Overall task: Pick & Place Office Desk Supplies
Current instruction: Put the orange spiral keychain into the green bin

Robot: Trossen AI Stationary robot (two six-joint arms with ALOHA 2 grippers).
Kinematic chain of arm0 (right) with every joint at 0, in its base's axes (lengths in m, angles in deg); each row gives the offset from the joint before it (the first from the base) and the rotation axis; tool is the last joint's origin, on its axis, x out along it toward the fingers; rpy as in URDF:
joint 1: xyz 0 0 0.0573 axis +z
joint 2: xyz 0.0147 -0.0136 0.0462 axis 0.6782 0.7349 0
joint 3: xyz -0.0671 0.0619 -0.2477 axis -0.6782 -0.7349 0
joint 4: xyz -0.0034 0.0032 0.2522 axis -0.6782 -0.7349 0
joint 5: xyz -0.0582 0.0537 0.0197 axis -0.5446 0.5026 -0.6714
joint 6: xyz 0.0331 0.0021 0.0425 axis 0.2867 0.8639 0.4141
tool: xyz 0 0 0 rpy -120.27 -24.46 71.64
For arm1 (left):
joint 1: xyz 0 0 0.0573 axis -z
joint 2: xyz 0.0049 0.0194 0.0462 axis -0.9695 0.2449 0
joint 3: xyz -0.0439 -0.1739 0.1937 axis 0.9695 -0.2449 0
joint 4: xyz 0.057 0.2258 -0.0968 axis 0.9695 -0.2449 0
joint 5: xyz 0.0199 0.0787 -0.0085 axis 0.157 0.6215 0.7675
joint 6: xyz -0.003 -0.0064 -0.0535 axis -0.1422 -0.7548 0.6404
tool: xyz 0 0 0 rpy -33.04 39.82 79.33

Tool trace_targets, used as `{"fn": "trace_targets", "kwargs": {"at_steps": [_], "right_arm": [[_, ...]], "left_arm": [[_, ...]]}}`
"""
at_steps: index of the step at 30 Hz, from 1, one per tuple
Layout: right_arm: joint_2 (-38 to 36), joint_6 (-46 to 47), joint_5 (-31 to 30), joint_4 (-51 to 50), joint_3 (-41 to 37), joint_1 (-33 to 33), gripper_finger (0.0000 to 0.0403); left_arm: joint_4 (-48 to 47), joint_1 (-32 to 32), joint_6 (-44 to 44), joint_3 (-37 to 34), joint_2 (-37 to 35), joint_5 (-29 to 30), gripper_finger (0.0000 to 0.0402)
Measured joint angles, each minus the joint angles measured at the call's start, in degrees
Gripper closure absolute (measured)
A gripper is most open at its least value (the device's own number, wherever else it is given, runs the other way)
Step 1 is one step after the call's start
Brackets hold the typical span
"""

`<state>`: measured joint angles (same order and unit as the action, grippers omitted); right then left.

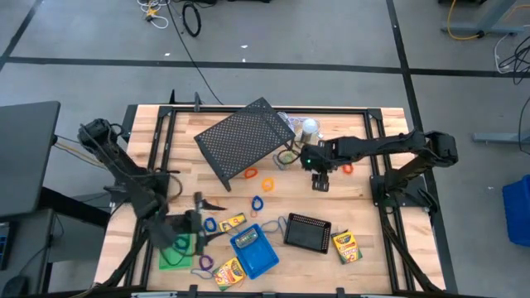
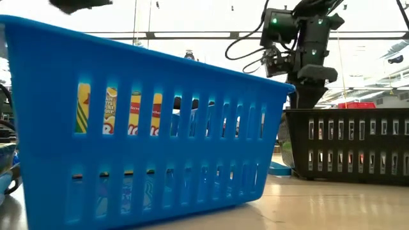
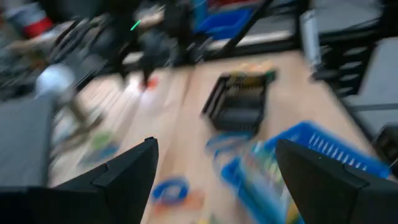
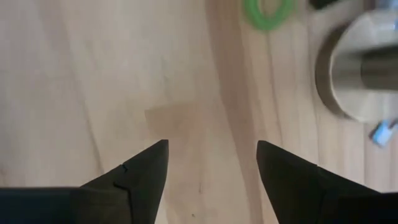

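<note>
Reaching appears to be the step in hand on both sides, with neither hand carrying anything. The right hand (image 1: 320, 180) hangs over bare wood near the far right of the bench (image 1: 364, 199), fingers spread and empty; in its wrist view a green elastic loop (image 4: 268, 12) lies ahead of the fingers beside the silver dome (image 4: 357, 68). The left hand (image 1: 195, 222) is raised at the near left, fingers spread, nothing between them. It is just beside a blue elastic loop (image 1: 210, 224) and a crayon box (image 1: 233, 222), near the green tray (image 1: 172, 252).

The blue tray (image 1: 258, 255) already holds one grey pack (image 1: 247, 240); the black-mesh tray (image 1: 307, 233) looks empty. Crayon boxes lie at the near edge (image 1: 228, 271) and at the right (image 1: 345, 246). Orange loops (image 1: 267, 184) lie loose mid-bench.

The next move probably calls for each hand to descend squarely over a thin loop and pinch it flat against the wood, a low-margin grasp.

Visibility limits:
- The large mesh rack (image 1: 245, 136) covers part of the far bench.
- The low view is mostly blocked by the blue tray wall.
- The left wrist view is smeared; loop outlines there cannot be resolved.
</note>
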<state>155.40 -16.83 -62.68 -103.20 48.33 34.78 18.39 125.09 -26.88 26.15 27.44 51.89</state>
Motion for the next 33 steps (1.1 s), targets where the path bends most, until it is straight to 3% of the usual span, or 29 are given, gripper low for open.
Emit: {"fn": "trace_targets", "kwargs": {"at_steps": [3,7,18,24,27,33], "right_arm": [[-0.01,-0.39,0.19,-0.34,-2.16,-2.91,0.0149],[-0.01,-0.61,0.31,0.19,-7.39,-6.82,0.0149],[-2.97,4.29,0.61,1.61,-13.87,-11.38,0.0149],[-6.99,9.34,1.17,-4.19,-13.85,-14.45,0.0149],[-9.2,10.23,4.27,-4.17,-13.75,-15.61,0.0149],[-9.23,12.67,5.31,-7.52,-14.2,-17.34,0.0149]], "left_arm": [[9.52,-5.09,-10.82,0.01,1.25,-10.9,0.0072],[17.73,-12.29,-18.21,0.01,2.94,-23.08,0.0072],[28.23,-30.54,-20.66,-0.03,7.84,-53.73,0.0072],[30.9,-36.64,-19.47,-0.06,9.62,-65.47,0.0072],[32.34,-38.56,-19.05,-0.05,9.8,-70.28,0.0072],[33.12,-40.84,-18.21,-0.05,9.8,-74.57,0.0072]]}}
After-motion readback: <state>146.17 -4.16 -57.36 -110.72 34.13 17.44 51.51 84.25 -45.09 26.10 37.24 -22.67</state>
